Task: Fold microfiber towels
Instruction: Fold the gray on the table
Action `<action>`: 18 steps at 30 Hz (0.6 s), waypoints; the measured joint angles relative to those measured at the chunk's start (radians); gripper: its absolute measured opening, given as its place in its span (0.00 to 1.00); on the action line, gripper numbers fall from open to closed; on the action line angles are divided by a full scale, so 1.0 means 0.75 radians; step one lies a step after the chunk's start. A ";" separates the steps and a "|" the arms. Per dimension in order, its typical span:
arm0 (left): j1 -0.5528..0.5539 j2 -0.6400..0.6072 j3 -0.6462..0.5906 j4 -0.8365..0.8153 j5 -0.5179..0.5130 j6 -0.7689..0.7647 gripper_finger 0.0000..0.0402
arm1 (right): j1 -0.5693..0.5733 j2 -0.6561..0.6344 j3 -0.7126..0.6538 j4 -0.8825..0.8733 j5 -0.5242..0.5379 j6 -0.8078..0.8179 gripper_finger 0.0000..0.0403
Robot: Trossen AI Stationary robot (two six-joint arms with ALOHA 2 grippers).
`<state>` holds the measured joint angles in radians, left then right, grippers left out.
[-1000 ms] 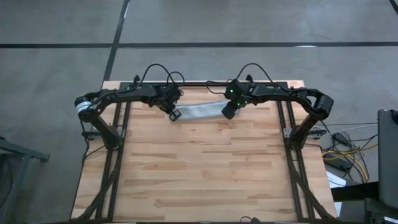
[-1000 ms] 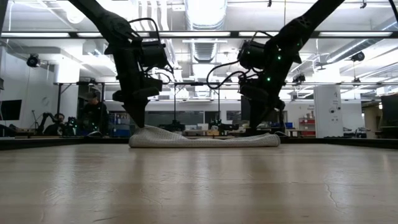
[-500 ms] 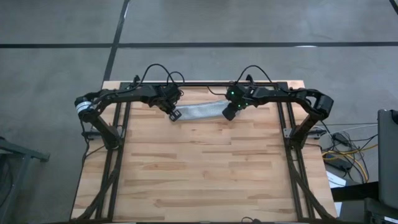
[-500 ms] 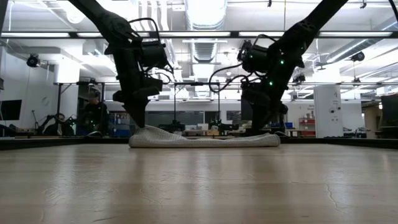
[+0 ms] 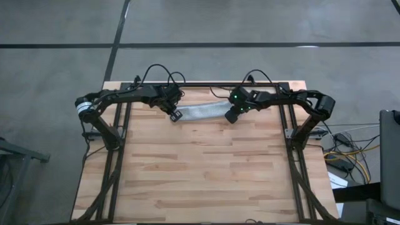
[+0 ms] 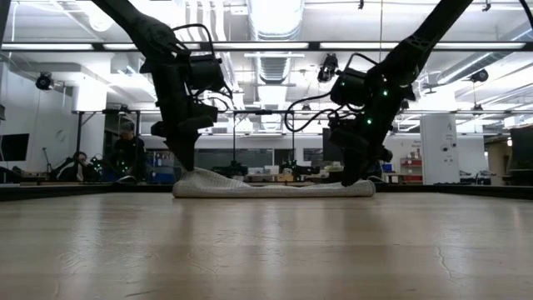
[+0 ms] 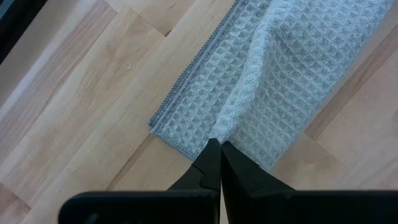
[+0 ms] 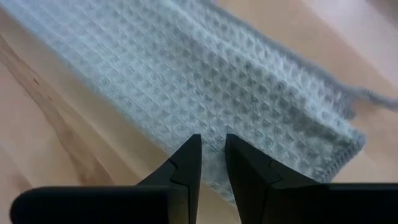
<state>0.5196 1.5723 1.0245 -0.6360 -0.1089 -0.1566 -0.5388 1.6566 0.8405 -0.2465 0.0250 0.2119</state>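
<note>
High: towel (image 5: 200,111) lies as a narrow band at the surface's (image 5: 200,181) far edge, left gripper (image 5: 174,115) and right gripper (image 5: 230,115) at its ends.
Low: towel's left end raised in a peak at the left gripper, the rest low.
Left wrist: jaws pinched on a towel ridge.
Right wrist: jaws narrowly apart over the edge, holding nothing.
Risk: a one-sided lift would skew the fold.

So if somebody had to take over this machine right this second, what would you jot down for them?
Left gripper: shut on the towel, pinching a ridge at its left end.
Right gripper: slightly open, just above the towel's right end, gripping nothing.
Towel: a narrow folded strip, its left end raised, near the table's far edge, between both arms.
Done: at least one fold, judging by the strip shape.
Left: right gripper takes its end, then the next fold.
</note>
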 joint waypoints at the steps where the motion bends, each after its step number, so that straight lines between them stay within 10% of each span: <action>1: 0.000 0.000 0.000 0.000 0.000 0.000 0.00 | 0.000 0.000 -0.012 0.005 0.000 0.011 0.18; 18: 0.000 0.000 0.000 0.000 0.002 0.000 0.00 | -0.004 0.001 -0.072 0.043 0.000 0.033 0.18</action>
<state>0.5195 1.5723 1.0245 -0.6357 -0.1078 -0.1566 -0.5415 1.6573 0.7868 -0.2141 0.0254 0.2367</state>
